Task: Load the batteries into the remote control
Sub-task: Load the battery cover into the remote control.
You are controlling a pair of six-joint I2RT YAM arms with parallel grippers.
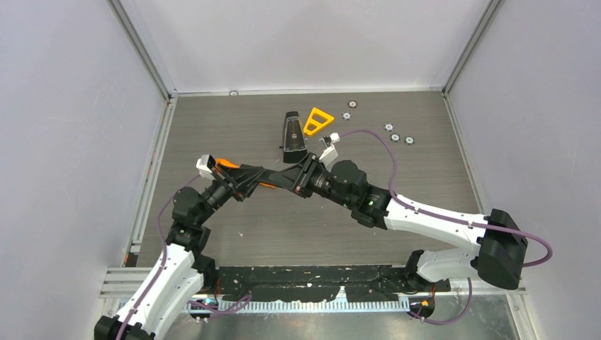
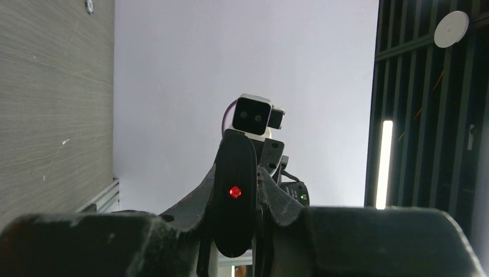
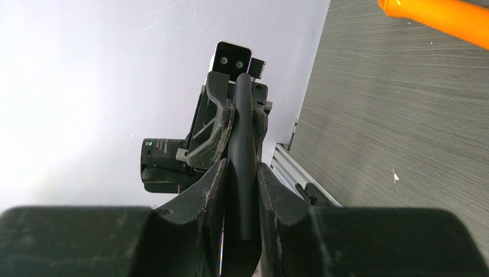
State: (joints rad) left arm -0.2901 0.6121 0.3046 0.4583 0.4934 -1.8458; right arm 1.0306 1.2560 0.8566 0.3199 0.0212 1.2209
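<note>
At the near edge: both arm bases (image 1: 312,280) sit along the rail, and the arms reach inward to meet over the middle of the desk (image 1: 234,234).
Left gripper (image 2: 233,231): its fingers pinch one end of the remote control (image 2: 234,190), one on each side.
Right gripper (image 3: 242,222): its fingers are clamped on the other end of the same bar, so the two grippers face each other nose to nose.
Remote control: held up off the desk between the two arms. It shows edge-on to the right wrist and flat-faced to the left wrist.
Red light (image 2: 234,191): a small dot glows on the face of the remote.
Orange bar (image 1: 227,163): lies on the desk just beside and partly beneath the left gripper.
Black tapered case (image 1: 292,132): rests farther back, apart from the arms.
Orange triangle (image 1: 318,121): sits just beside the case.
Silver discs (image 1: 395,137): scattered toward the far right.
Batteries: I can see none anywhere, neither loose on the desk nor in any fingers.
Progress: the battery compartment is hidden from me. The glowing dot and the lack of loose cells suggest loading is done or nearly so. If so, what is left may be only closing up or setting the remote down.
</note>
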